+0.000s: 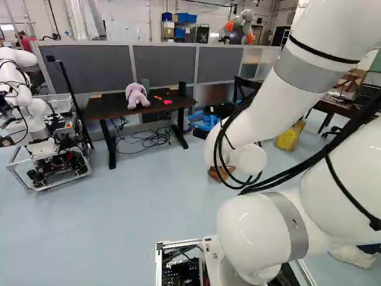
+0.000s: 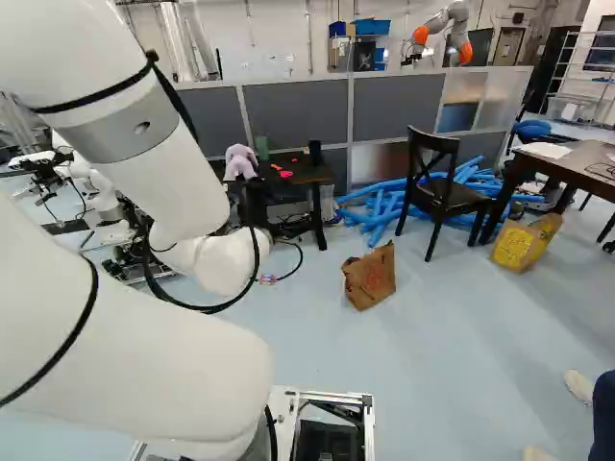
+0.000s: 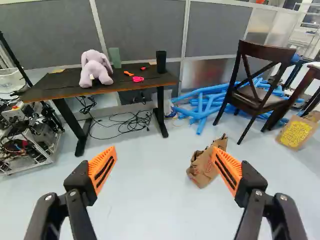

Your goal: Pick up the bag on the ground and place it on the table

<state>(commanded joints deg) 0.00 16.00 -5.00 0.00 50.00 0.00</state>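
Note:
My gripper (image 3: 165, 159) stands wide open in the wrist view, nothing between its orange pads; in the base views the arm largely hides it. A crumpled brown paper bag (image 2: 370, 277) rests on the floor at the middle of the right base view. In the wrist view the bag (image 3: 201, 167) lies ahead, partly behind one finger's tip. The arm covers much of it in the left base view. The dark table (image 3: 45, 89) stands farther off by the grey partition, bearing a lilac plush toy (image 3: 94, 69), a green object, a black cup and small red items.
A dark chair (image 2: 437, 192) and blue tubes (image 2: 380, 213) are beyond the bag. A second bag with a yellow print (image 2: 524, 242) sits near another table (image 2: 577, 165). Cables lie beneath the dark table. Another robot (image 1: 38, 128) stands left; a person's legs show at right.

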